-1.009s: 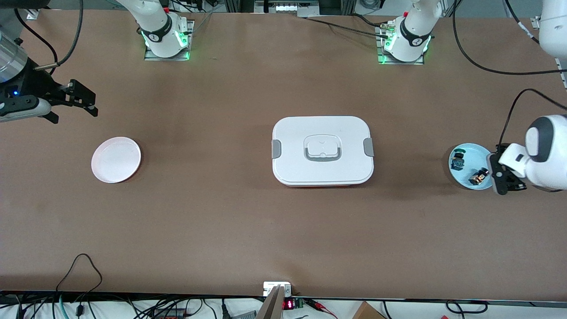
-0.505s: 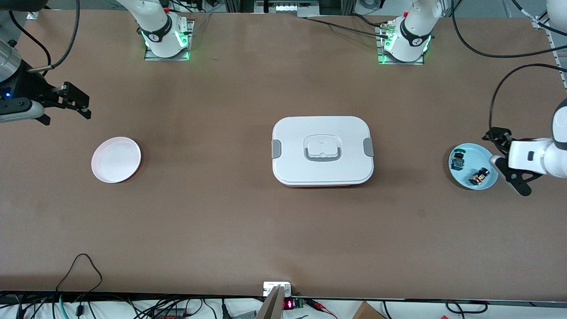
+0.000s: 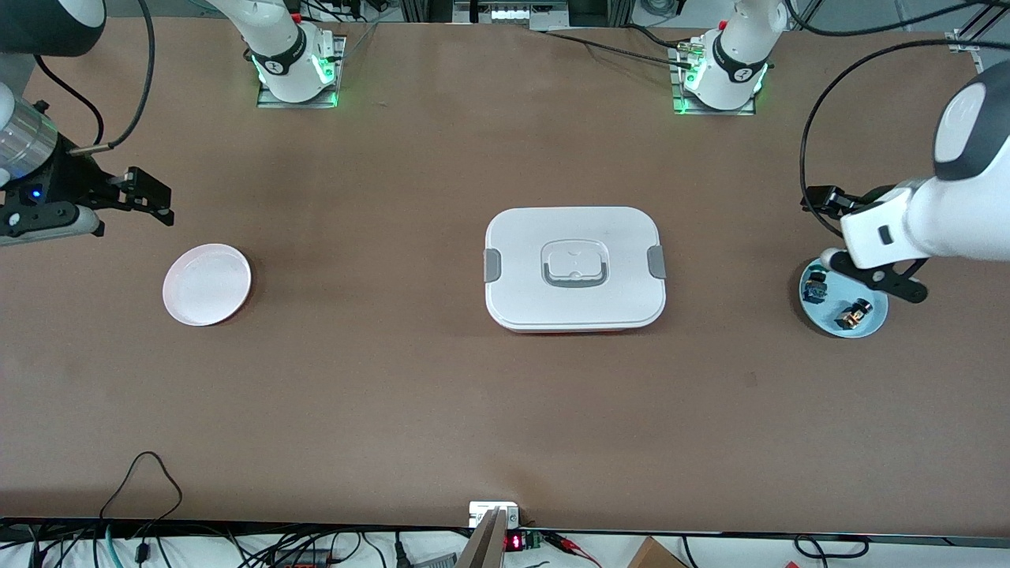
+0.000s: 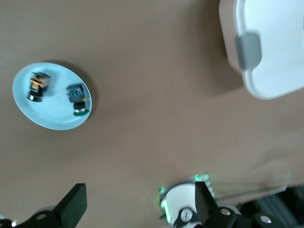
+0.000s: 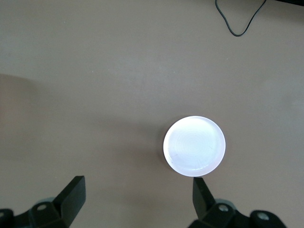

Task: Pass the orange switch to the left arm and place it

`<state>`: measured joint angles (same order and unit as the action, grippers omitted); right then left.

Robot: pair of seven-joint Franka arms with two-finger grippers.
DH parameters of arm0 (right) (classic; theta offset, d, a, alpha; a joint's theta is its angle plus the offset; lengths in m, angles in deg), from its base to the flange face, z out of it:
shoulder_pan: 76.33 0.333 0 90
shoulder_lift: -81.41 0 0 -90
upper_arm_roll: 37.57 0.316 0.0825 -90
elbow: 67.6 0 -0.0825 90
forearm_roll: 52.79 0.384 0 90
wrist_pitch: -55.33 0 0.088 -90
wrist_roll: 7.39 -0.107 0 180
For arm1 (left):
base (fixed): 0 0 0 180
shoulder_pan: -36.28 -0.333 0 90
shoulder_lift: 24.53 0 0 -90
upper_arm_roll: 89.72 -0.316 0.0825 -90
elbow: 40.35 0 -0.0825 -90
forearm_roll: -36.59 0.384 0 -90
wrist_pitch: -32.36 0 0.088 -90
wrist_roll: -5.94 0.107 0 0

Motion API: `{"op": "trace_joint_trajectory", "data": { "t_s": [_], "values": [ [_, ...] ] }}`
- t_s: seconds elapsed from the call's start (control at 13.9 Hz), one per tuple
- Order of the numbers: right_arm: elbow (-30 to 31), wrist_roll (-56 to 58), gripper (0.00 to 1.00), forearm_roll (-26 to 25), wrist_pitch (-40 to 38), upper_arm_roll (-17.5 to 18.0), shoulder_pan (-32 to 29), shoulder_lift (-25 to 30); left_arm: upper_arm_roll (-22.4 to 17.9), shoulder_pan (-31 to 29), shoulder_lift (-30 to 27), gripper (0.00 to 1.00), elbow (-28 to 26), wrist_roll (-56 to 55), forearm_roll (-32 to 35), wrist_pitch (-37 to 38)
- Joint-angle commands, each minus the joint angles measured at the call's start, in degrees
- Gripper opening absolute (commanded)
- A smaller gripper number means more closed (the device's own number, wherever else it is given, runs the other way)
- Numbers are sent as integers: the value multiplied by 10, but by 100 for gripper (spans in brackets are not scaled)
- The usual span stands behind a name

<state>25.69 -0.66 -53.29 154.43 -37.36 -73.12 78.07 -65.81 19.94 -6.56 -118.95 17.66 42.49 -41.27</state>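
The orange switch (image 3: 851,315) lies on a light blue plate (image 3: 868,327) at the left arm's end of the table, beside a blue-green switch (image 3: 815,288). The left wrist view shows the same orange switch (image 4: 38,84) and plate (image 4: 52,121). My left gripper (image 3: 852,241) hangs open and empty in the air over the plate's edge; its jaws (image 4: 140,204) stand wide apart. The white box (image 3: 574,268) sits mid-table, and its corner shows in the left wrist view (image 4: 275,47). My right gripper (image 3: 150,197) is open and empty in the air near a white plate (image 3: 207,284).
The white plate (image 5: 194,145) holds nothing and lies at the right arm's end of the table. A black cable loop (image 3: 146,473) lies near the table's edge closest to the front camera. Both arm bases (image 3: 296,71) stand along the table's edge that is farthest from the front camera.
My left arm has swung its open gripper from the blue plate's outer, nearer side to over the plate's farther edge. My right gripper has shifted only slightly and stays open.
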Motion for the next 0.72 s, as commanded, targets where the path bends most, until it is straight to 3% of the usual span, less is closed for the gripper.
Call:
{"op": "trace_joint_trajectory", "data": {
  "t_s": [0.0, 0.14, 0.22, 0.43, 0.65],
  "values": [
    [-14, -8, 100, 1, -4, -3, 3, -5, -122, 58, -122, 100, -129, -34, -82, -120],
    [-18, -6, 100, -6, -4, -2, 4, -5, -186, 116, -159, 100, -168, -83, -84, -162],
    [-20, -5, 100, -8, -3, -2, 5, -6, -198, 128, -166, 100, -170, -101, -79, -172],
    [-20, -5, 100, -9, -6, -2, 2, -8, -202, 124, -189, 100, -218, -111, -70, -236],
    [-20, -1, 100, -10, -8, -2, 7, -9, -193, 125, -174, 100, -200, -122, -61, -223]
  ]
}}
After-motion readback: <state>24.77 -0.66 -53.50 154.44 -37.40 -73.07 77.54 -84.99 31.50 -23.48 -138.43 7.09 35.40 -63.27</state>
